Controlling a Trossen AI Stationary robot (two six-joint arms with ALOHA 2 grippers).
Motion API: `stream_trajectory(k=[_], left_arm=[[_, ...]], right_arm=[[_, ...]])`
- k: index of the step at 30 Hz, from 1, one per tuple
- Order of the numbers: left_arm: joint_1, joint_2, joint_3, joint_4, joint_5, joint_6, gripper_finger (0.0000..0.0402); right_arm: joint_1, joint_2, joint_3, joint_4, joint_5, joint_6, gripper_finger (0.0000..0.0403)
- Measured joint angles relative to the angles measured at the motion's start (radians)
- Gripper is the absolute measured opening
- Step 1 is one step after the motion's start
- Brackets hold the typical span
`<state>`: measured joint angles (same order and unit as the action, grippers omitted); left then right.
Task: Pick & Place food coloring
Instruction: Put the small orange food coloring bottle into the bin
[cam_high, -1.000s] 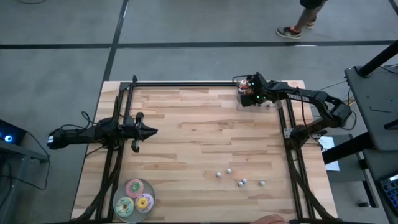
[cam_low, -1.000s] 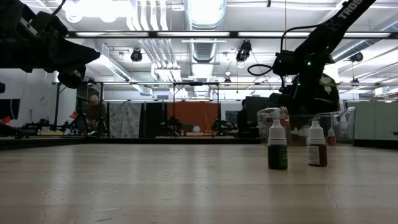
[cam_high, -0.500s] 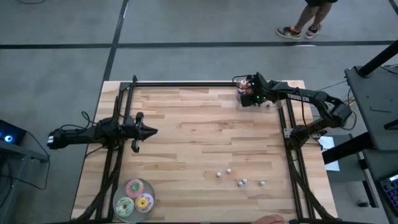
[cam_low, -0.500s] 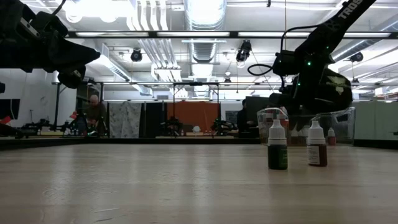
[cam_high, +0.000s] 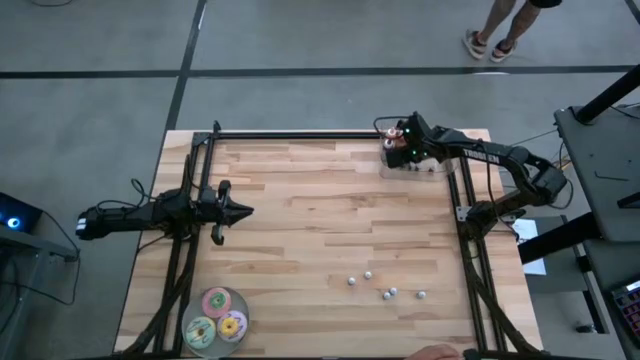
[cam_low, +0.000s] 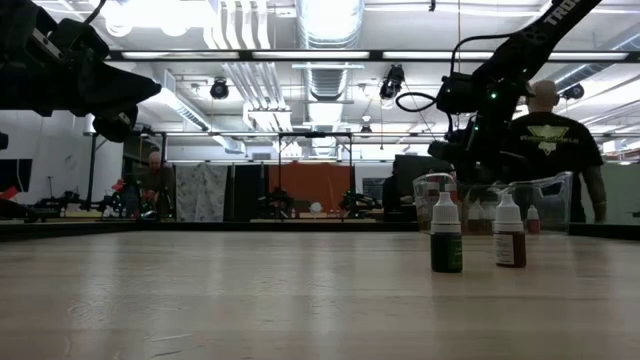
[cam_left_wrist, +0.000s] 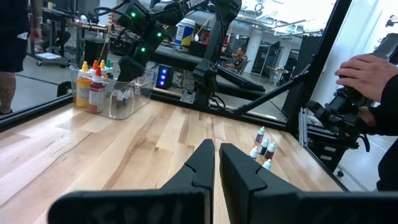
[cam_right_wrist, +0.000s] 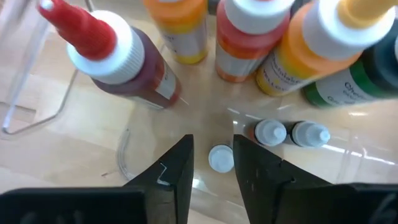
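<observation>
The right gripper (cam_high: 396, 152) hangs over a clear plastic bin (cam_left_wrist: 118, 99) at the far right corner of the wooden table (cam_high: 300, 240). Its fingers (cam_right_wrist: 177, 165) stand a little apart with nothing between them — directly below the gap a tiny food coloring bottle (cam_right_wrist: 220, 157) stands on the bin floor, pale cap up. Two more tiny bottles (cam_right_wrist: 289, 132) stand just beside it, and larger dropper bottles (red, orange, green) (cam_right_wrist: 186, 28) crowd the rest of the bin.

Five small food coloring bottles (cam_high: 385, 285) stand loose on the table near its front edge, well apart from the bin; in the low view two of them show close up, a green one (cam_low: 446, 235) and a brownish one (cam_low: 509, 233).

The left gripper (cam_high: 240, 210) waits over the left side of the table, its fingers (cam_left_wrist: 202, 165) nearly together and empty.

Three flat round discs (cam_high: 217, 317) — pink, green and yellow — lie at the front left corner. A person (cam_low: 555, 140) stands in the room beyond the table.
</observation>
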<state>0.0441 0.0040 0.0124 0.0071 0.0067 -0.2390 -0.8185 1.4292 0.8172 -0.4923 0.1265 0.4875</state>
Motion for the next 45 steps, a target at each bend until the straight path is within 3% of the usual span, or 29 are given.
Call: stream_trajectory(k=[11,20,32,45], left_arm=[[0.000,0.000,0.000,0.000,0.000,0.000,0.0000],[0.000,0.000,0.000,0.000,0.000,0.000,0.0000],[0.000,0.000,0.000,0.000,0.000,0.000,0.0000],[0.000,0.000,0.000,0.000,0.000,0.000,0.0000]], right_arm=[[0.008,-0.033,0.032,-0.002,-0.061,-0.039,0.0118],[0.060,-0.184,0.032,-0.025,-0.079,-0.141,0.0116],[0.156,-0.280,0.032,-0.054,-0.307,-0.284,0.0141],[0.326,-0.282,0.032,-0.102,-0.321,-0.334,0.0185]])
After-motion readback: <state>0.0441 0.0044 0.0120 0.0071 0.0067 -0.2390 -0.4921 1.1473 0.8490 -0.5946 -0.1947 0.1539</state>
